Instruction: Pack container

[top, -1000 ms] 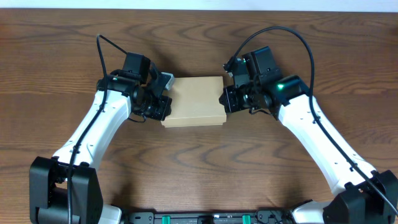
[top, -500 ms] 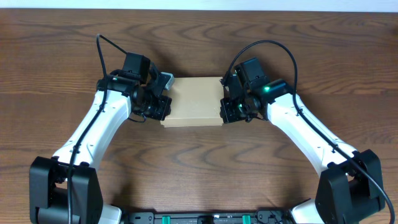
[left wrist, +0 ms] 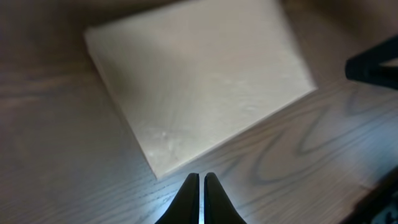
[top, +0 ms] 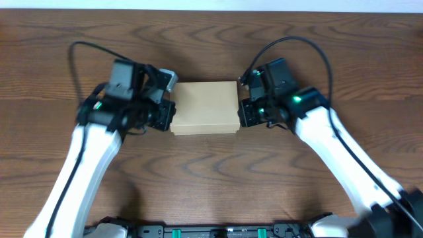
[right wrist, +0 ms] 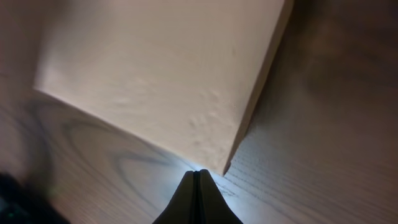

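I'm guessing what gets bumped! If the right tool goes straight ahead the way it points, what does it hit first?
Probably the cardboard box: the shut right tool points at its nearest corner, just ahead. Whether they touch now is unclear.

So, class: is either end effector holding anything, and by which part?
Nothing is held. The left end effector and right end effector are both shut empty beside the container.

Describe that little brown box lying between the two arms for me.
The box is a plain tan cardboard rectangle, unprinted and closed, lying flat on the wooden table. Its top shows slight dents. The left claw and right claw, both shut, point at its near corners, one from each side; contact cannot be confirmed.
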`<act>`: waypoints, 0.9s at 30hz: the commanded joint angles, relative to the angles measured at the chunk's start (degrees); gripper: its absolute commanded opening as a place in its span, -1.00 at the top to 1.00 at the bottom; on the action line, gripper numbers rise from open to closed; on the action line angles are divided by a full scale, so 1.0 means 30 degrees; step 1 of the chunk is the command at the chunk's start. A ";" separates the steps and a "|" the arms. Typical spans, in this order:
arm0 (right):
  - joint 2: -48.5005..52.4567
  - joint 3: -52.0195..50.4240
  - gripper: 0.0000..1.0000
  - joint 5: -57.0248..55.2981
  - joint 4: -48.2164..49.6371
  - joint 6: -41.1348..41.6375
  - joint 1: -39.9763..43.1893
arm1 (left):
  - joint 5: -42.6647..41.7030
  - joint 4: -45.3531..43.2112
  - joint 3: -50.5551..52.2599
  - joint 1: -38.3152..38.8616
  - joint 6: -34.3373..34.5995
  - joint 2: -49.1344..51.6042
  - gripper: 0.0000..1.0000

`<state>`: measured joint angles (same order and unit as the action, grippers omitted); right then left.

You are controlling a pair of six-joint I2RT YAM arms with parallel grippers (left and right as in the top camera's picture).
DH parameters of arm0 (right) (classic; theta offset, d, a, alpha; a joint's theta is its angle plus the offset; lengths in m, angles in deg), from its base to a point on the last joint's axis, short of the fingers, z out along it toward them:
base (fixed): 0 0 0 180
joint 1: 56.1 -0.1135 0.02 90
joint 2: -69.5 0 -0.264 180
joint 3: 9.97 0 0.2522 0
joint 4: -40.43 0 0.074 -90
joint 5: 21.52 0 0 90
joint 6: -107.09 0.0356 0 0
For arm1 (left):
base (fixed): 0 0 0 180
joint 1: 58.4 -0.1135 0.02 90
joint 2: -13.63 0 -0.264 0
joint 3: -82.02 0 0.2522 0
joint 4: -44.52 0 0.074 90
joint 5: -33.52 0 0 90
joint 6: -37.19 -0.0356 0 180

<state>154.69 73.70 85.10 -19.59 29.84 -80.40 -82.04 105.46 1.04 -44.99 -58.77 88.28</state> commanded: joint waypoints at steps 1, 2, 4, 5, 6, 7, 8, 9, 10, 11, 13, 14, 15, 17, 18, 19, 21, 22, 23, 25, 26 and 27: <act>-0.2004 0.0532 0.97 -0.0328 -0.0554 0.0015 -0.0255 | 0.0255 0.0925 -0.0219 0.0044 0.0291 -0.2157 0.89; -0.2565 0.0532 0.97 -0.0335 -0.0940 0.0015 -0.0255 | 0.0248 0.1450 -0.0219 0.0044 0.0291 -0.2812 0.88; -0.3570 0.0532 0.97 -0.0415 -0.1763 0.0022 -0.0284 | 0.0240 0.2681 -0.0219 0.0044 0.0284 -0.4131 0.88; -0.4102 0.0532 0.97 -0.0605 -0.2251 0.0066 -0.0328 | 0.0240 0.3177 -0.0219 0.0044 0.0284 -0.4648 0.88; -0.4779 0.0517 0.97 -0.1020 -0.2841 0.0342 -0.0437 | 0.0233 0.3818 -0.0197 0.0044 0.0284 -0.5355 0.88; -0.5413 0.0488 0.97 -0.1428 -0.3279 0.0576 -0.0597 | 0.0226 0.4255 -0.0117 0.0044 0.0284 -0.5894 0.88; -0.6084 0.0393 0.97 -0.1727 -0.3650 0.0758 -0.0860 | 0.0219 0.4736 0.0029 0.0044 0.0284 -0.6623 0.88; -0.6696 0.0248 0.97 -0.1974 -0.3832 0.0962 -0.1115 | 0.0219 0.5064 0.0240 0.0044 0.0284 -0.7264 0.88; -0.7315 0.0007 0.97 -0.2062 -0.3876 0.1064 -0.1413 | 0.0138 0.5282 0.0532 0.0044 0.0284 -0.7963 0.88; -0.7949 -0.0284 0.97 -0.2062 -0.3869 0.1180 -0.1734 | -0.0015 0.5399 0.0896 0.0044 0.0299 -0.8699 0.88; -0.9420 -0.1224 0.97 -0.2514 -0.3803 0.1428 -0.2565 | -0.0525 0.5348 0.1829 0.0044 0.0284 -1.0309 0.88; -1.0200 -0.1865 0.98 -0.3147 -0.3789 0.1843 -0.3031 | -0.0721 0.5289 0.2382 0.0044 0.0284 -1.1162 0.88; -1.0907 -0.2470 0.97 -0.3723 -0.3759 0.2331 -0.3410 | -0.0831 0.5268 0.2783 0.0044 0.0291 -1.1737 0.88; -1.2553 -0.4058 0.97 -0.4328 -0.3359 0.3315 -0.4182 | -0.1188 0.5071 0.3978 0.0044 0.0758 -1.3274 0.89; -1.3260 -0.4765 0.97 -0.4306 -0.2914 0.3614 -0.4473 | -0.1392 0.4947 0.4371 0.0044 0.0918 -1.3784 0.88; -1.3959 -0.5428 0.97 -0.4262 -0.2382 0.3934 -0.4750 | -0.1508 0.4685 0.4801 0.0044 0.1195 -1.4345 0.88; -1.4797 -0.6193 0.16 -0.4262 -0.1581 0.4335 -0.4932 | -0.1399 0.4320 0.5071 0.0044 0.1741 -1.4870 0.35; -1.5023 -0.6411 -0.99 -0.4262 -0.1341 0.4459 -0.4925 | -0.1413 0.4167 0.5071 0.0044 0.1982 -1.4899 -0.91; -1.5067 -0.6521 -0.99 -0.4255 -0.1421 0.4466 -0.4925 | -0.1428 0.4109 0.5071 0.0044 0.2076 -1.4885 -0.91; -1.4987 -0.6637 -0.99 -0.4095 -0.1836 0.4459 -0.4925 | -0.1457 0.4357 0.5071 0.0044 0.2390 -1.4877 -0.91; -1.4928 -0.6645 -0.99 -0.4102 -0.2040 0.4459 -0.4925 | -0.1443 0.4597 0.5071 0.0044 0.2594 -1.4877 -0.91; -1.4870 -0.6645 -0.98 -0.4102 -0.2229 0.4459 -0.4925 | -0.1304 0.4867 0.5071 0.0044 0.2557 -1.4877 -0.91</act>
<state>109.95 54.54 73.72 -25.75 41.71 -94.50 -85.47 119.14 16.18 -44.99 -52.82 43.98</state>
